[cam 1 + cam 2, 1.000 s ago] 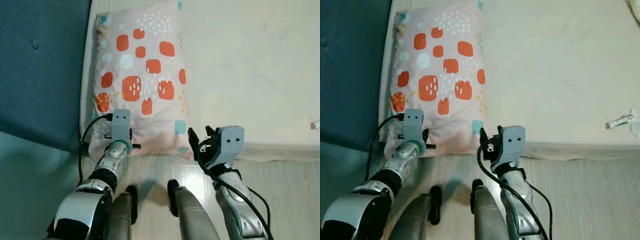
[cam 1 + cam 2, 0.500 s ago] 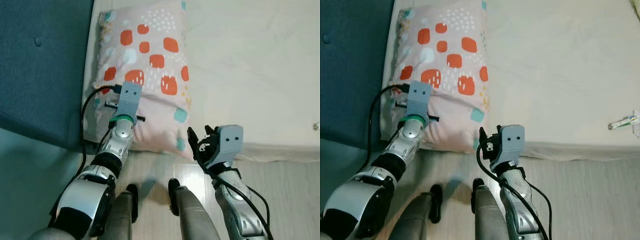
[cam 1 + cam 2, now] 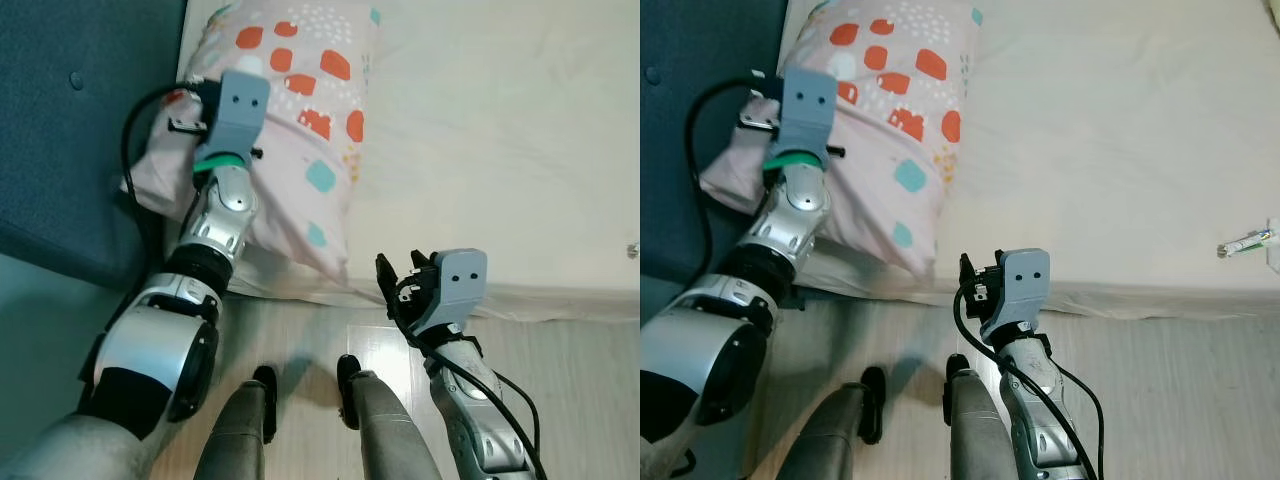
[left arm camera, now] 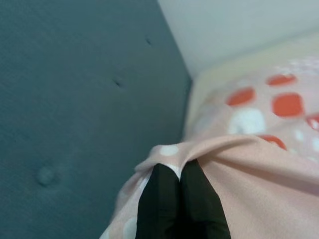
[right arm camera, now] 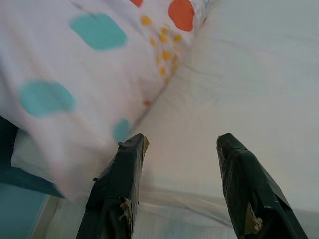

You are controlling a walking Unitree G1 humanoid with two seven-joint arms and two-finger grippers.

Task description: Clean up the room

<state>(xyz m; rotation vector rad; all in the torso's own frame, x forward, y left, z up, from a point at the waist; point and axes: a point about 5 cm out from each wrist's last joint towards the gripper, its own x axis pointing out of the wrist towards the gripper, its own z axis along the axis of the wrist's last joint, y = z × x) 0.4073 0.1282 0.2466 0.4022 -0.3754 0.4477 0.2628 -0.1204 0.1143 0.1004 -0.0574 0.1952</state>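
Observation:
A pink pillow with orange and teal spots lies at the left end of the cream bed, beside the blue headboard. My left gripper is shut on the pillow's near left corner and holds it raised off the mattress, close to the headboard. The pillow's near edge hangs folded under the arm. My right gripper stands open at the bed's front edge, right of the pillow, with nothing between its fingers.
A small tube-like object lies on the bed at the far right. Pale wooden floor runs along the bed's front edge, with my legs on it. The headboard stands close to the left arm.
My left gripper has risen and moved away toward the headboard, pulling the pillow's near corner up with it. The right arm has stayed where it was.

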